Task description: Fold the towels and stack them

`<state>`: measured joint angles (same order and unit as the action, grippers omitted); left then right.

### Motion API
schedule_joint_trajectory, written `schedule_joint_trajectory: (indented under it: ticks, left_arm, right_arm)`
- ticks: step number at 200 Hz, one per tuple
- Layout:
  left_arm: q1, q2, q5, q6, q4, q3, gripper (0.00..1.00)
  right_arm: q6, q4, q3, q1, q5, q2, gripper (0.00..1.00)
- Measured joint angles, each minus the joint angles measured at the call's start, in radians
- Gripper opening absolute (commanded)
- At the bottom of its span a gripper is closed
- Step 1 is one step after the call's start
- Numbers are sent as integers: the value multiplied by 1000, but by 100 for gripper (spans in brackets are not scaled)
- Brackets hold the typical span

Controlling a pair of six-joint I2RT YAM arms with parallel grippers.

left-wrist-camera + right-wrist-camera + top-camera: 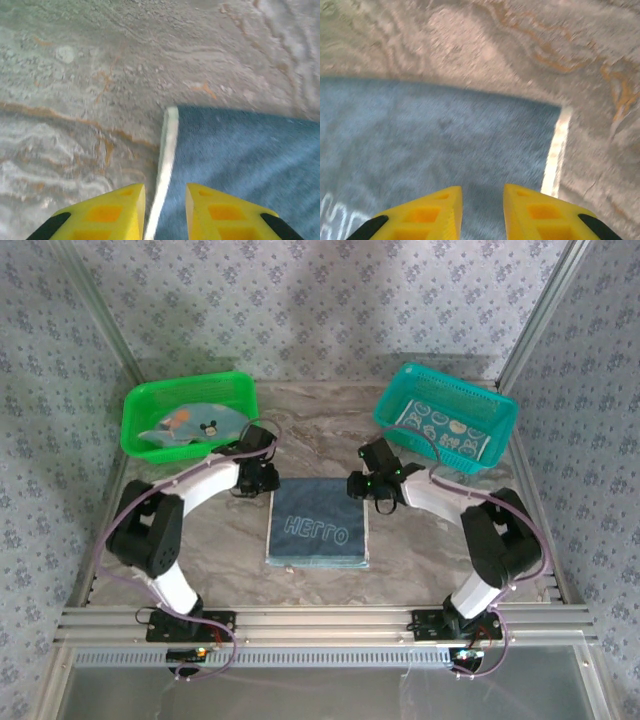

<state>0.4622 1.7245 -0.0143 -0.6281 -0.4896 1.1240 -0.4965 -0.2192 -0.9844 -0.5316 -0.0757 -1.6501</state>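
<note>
- The left gripper [165, 210] has its yellow fingers [107, 212] a narrow gap apart, with nothing pinched between them.
- The dark blue towel [240, 160] lies flat on the marble table [100, 75]. Its pale hem [170, 135] runs from just ahead of this gripper back into the gap between the fingers.
- The cloth spreads to the right of that gap. The finger on the left hangs above bare table.
- The right gripper [482, 210] is likewise slightly parted and holds nothing.
- Beneath and to the left of its fingers is the dark blue towel [430, 135]. The hem [557, 145] passes just right of them, and the towel's corner sits ahead and to the right.
- From above, the left gripper [262, 478] and right gripper [368, 488] sit at the two far corners of the dark blue towel [318, 525], which stretches back toward the arm bases.
- Beyond the left gripper, a green basket [200, 390] holds a light towel [185, 425].
- Beyond the right gripper, a teal basket [450, 388] holds a ringed towel [445, 430].
</note>
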Motion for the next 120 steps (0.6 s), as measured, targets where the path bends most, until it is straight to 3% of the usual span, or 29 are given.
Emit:
schedule_joint_trajectory:
  ticks: [120]
  left_arm:
    - [-7,177,-43,64,19,95,28]
  right_arm:
    - [72,-55,-168,99,-18,-236,29]
